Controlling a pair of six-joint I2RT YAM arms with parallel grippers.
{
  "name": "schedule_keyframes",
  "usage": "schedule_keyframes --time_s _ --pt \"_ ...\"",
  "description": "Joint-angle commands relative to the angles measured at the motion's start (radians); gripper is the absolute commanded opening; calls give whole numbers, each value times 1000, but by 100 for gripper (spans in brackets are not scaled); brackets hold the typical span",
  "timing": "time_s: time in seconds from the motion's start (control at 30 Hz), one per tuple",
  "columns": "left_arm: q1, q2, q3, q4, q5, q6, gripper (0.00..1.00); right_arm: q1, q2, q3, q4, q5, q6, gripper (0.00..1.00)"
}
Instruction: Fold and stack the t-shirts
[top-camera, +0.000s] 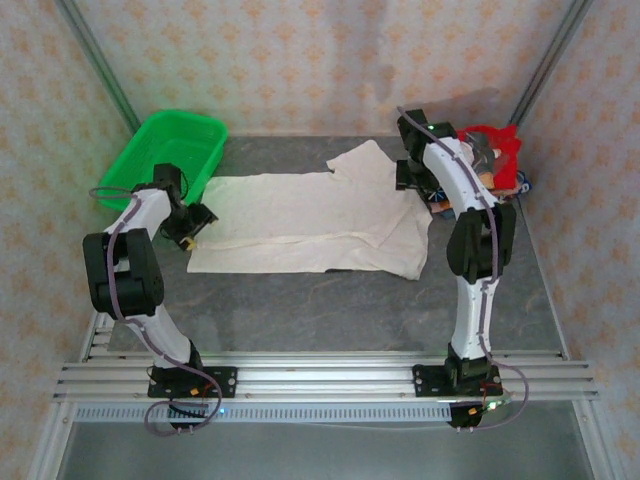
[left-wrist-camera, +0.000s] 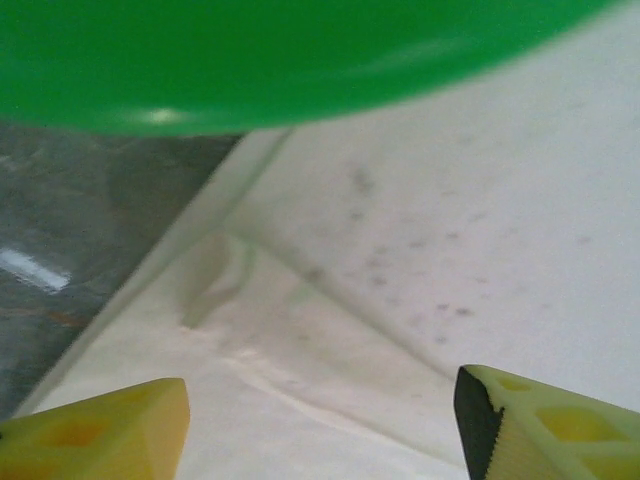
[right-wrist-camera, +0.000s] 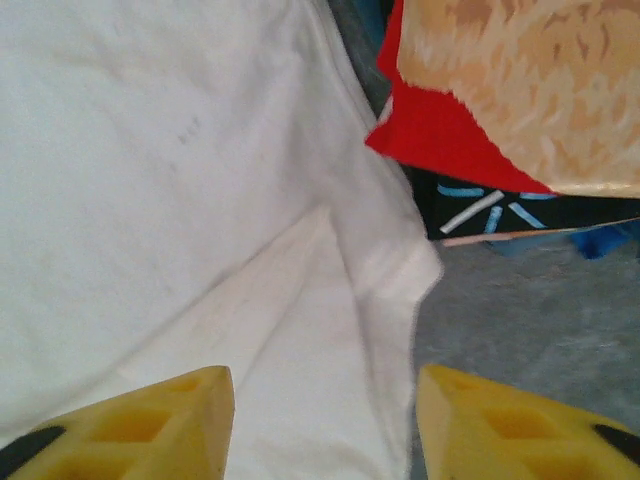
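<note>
You have the off-white shirt (top-camera: 310, 225) lying flat mid-table, long axis left to right, with the left gripper (top-camera: 192, 232), jaws apart, over its left edge and the right gripper (top-camera: 412, 180), jaws apart, over its far-right corner, so each arm suits its own end.

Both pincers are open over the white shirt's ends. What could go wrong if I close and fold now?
Left pincer sits over a doubled hem corner of the off-white shirt; it may pinch just one layer. Right pincer hovers close to the red shirt; lifting could drag it.
</note>
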Motion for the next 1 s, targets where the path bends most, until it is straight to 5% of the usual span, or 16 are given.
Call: schedule_keyframes --time_s 0.0,0.2,0.33,0.47,0.63,0.97 --pt "-35 -116 41 -4 41 -40 74 -6 -49 50 40 -40 76 64" --pt "-68 -331 -89 -22 99 -38 78 -8 -333 -202 68 -167 151 73" --pt "-68 -446 -228 -25 138 -17 76 -8 -600 -602 161 -293 272 71" --pt "-71 -462 -347 45 191 -35 65 -9 -789 -969 297 -354 382 64" --pt "-79 -374 -399 154 212 -47 52 -9 -828 -1200 458 -386 436 56" --pt "-93 -207 -420 271 161 -48 43 -12 -737 -1317 656 -308 473 50"
